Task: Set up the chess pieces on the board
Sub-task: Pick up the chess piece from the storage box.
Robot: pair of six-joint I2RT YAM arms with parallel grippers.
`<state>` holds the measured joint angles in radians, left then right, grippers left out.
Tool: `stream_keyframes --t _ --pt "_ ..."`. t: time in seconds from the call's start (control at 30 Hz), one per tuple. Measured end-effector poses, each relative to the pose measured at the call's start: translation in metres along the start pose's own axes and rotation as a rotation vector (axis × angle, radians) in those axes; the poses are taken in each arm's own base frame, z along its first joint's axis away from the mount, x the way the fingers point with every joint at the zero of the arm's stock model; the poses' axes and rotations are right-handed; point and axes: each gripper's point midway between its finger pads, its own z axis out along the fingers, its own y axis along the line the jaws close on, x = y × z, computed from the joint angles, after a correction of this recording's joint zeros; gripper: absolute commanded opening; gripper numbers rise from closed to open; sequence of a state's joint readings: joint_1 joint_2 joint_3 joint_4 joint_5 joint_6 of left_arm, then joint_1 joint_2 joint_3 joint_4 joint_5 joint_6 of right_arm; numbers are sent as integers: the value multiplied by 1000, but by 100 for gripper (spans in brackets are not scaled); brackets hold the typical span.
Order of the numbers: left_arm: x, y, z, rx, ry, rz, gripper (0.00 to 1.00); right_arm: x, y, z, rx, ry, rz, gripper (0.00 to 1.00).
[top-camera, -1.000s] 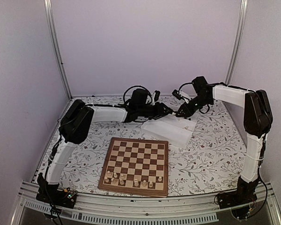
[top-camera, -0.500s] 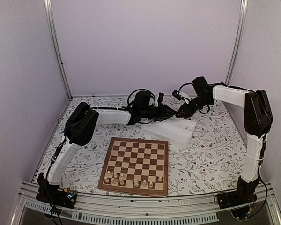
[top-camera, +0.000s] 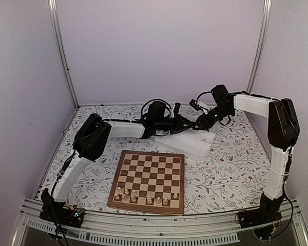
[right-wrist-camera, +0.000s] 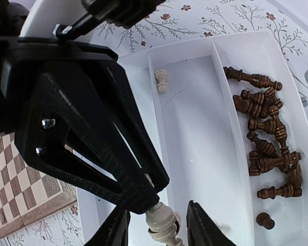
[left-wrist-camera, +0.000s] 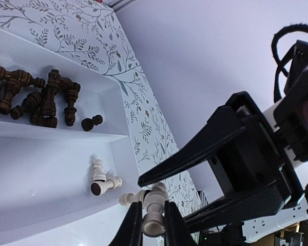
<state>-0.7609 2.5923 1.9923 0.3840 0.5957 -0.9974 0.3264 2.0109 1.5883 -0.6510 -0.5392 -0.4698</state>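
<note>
— One pale piece (left-wrist-camera: 154, 224) is the one in play. The left gripper (left-wrist-camera: 154, 209) has both fingers clamped on it, in the air above the tray that holds the pale figures.
— Lifted, or resting on the tray floor?
— Lifted. A second pale piece (left-wrist-camera: 128, 199) shows just beside it, and two further pale pieces (left-wrist-camera: 101, 179) lie along the same compartment, one of them tipped on its side.
— And the right gripper (right-wrist-camera: 159, 215)?
— Spread wide and holding nothing. Its fingers (right-wrist-camera: 200, 228) stand on either side of the clamped piece, and the tip of the left gripper points in between them.
— The dark ones?
— The dark pieces (right-wrist-camera: 264, 138) lie in a jumbled heap in the tray's other compartment, across the divider.
— Where does the tray (top-camera: 195, 146) sit against the board (top-camera: 150, 174)?
— Just beyond the board's far edge, toward the right, on the floral table (top-camera: 231, 169). Both arms reach over it, and their grippers meet above it.
— Anything on the board?
— Several standing pale pieces (top-camera: 150, 199), upright in the two rows nearest the arm bases.
</note>
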Motion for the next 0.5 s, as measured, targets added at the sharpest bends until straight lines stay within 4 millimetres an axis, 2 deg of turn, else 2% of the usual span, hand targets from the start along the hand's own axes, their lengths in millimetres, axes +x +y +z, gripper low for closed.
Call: stream_keyframes --t 0.17,0.33,0.5 --pt "-3 -4 0 17 -12 8 2 9 -5 -6 4 1 5 45" --pt "-5 -7 0 29 -17 5 1 23 -3 -4 -9 21 3 43" --pt "-4 -10 0 39 -13 1 1 24 -2 -2 -18 14 0 38"
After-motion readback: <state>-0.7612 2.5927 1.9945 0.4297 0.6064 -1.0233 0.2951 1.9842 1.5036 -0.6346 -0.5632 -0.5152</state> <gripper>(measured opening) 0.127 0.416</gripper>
